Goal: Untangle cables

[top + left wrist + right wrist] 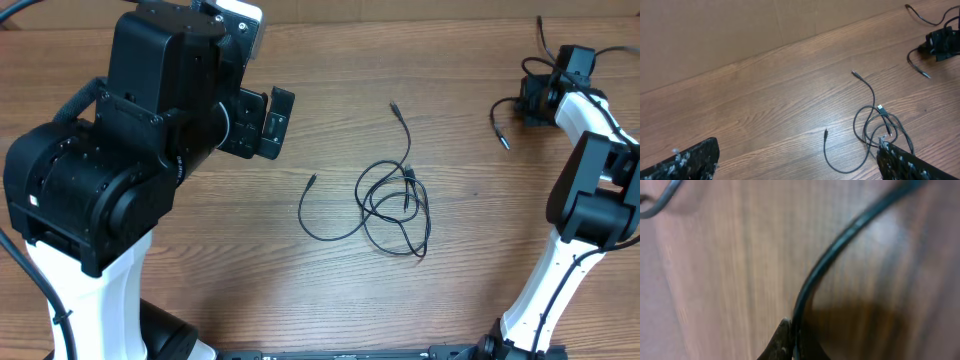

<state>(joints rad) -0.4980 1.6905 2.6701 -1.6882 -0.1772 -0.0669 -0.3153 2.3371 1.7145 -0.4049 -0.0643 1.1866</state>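
- While the right claw [527,98] is pinched shut on a lone cable [497,125] at the far right corner of the surface [470,290], the step in hand reads as setting this one cord down clear of the others.
- Right wrist view: the cord rises from between the closed tips and curves off to the upper right. The grip sits on the cord's run, and no plug shows in this view.
- To do the step well, the cord is probably best kept low and laid in one open curve, with the tips parted only once it rests on the wood. Its free plug end, lying just beside the claw on the tangle's side, should not be swept back toward the middle. The arm's own thicker wiring close by is a likely snag.
- Tangle of cables [395,205]: it lies mid-surface, well apart from the right claw and to that claw's left. Several loops overlap there. One plug end reaches toward the far edge, and one strand [305,215] arcs out on the left with its end free.
- Left claw [268,122]: its jaws stand wide and hold nothing. It hangs above the surface to the left of the tangle, near the free strand but apart from it.
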